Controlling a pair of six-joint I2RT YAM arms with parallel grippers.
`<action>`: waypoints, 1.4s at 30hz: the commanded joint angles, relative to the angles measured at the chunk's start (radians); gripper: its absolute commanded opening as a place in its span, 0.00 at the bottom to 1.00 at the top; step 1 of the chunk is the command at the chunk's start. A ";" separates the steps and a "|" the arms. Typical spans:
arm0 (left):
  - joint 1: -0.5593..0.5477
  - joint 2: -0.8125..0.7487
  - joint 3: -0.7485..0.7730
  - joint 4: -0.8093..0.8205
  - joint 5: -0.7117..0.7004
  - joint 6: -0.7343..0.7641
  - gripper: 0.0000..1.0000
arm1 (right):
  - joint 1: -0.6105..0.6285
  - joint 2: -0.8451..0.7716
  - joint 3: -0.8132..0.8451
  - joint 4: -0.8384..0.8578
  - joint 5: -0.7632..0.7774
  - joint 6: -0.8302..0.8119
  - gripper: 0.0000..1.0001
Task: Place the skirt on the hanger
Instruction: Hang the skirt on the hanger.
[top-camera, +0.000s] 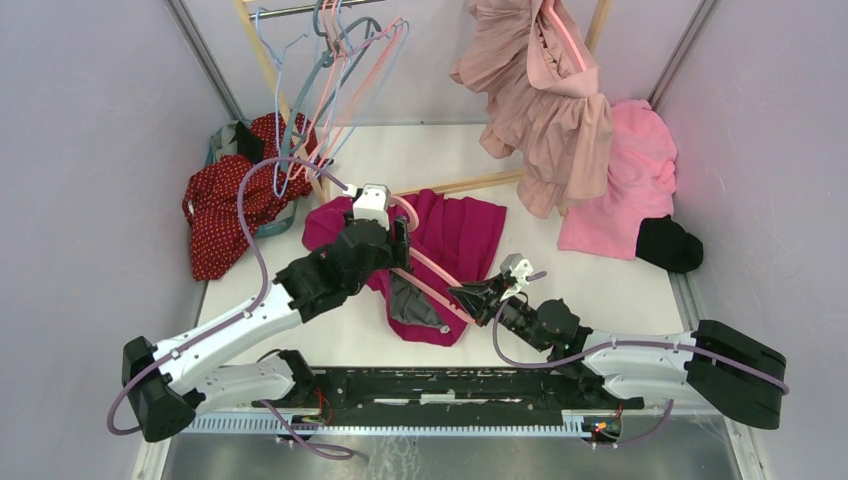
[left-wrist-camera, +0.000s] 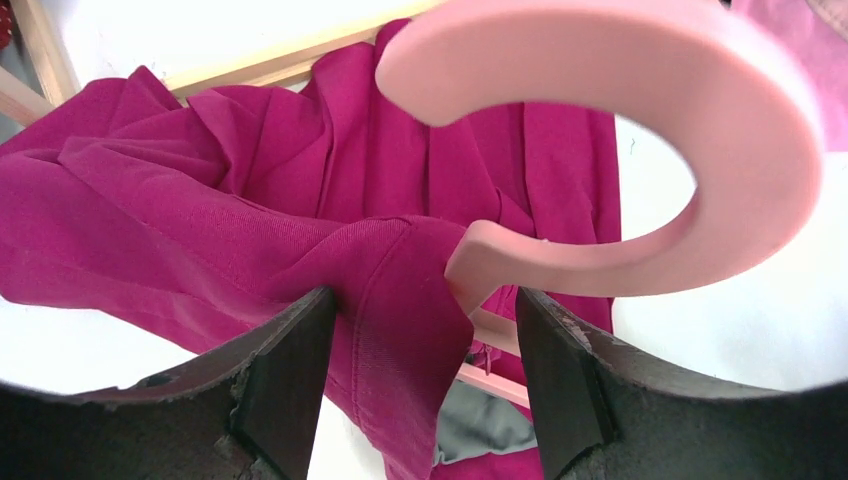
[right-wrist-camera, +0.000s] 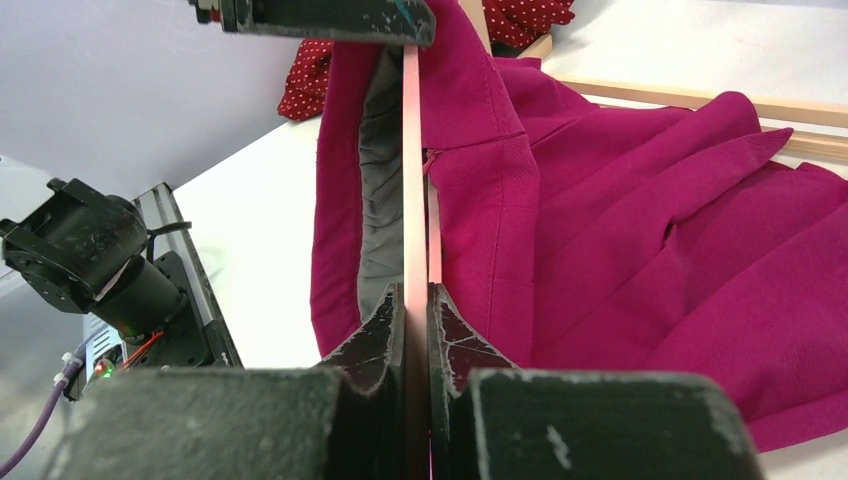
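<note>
The left gripper (left-wrist-camera: 422, 305) sits just left of centre in the overhead view. Its jaws stand spread and grip nothing. In the left wrist view, a fold of waistband and the neck of the hanger (left-wrist-camera: 720, 130) lie between its fingers (left-wrist-camera: 290, 380).

The skirt (top-camera: 465, 230) lies at the centre of the table (top-camera: 600, 290), draped over the hanger's far arm, with its grey lining showing at the lower edge.

The right gripper (right-wrist-camera: 417, 292), right of centre, is pressed together on the hanger's thin pink bar and holds it on edge.

I judge the step in hand to be threading the waistband onto the hanger, and it is only partly done. For the next move I would pinch the waistband with the left gripper and draw it along the arm. The right gripper keeps the bar steady until the left one has closed, then lets go.
</note>
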 joint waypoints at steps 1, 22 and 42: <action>0.016 -0.045 -0.042 0.140 0.063 0.063 0.73 | 0.002 -0.037 0.019 0.143 -0.031 0.023 0.02; 0.017 -0.014 -0.031 0.216 0.078 0.174 0.66 | 0.003 -0.046 0.029 0.131 -0.072 0.046 0.02; 0.017 0.023 -0.114 0.382 0.205 0.201 0.43 | 0.003 -0.020 0.039 0.141 -0.105 0.066 0.02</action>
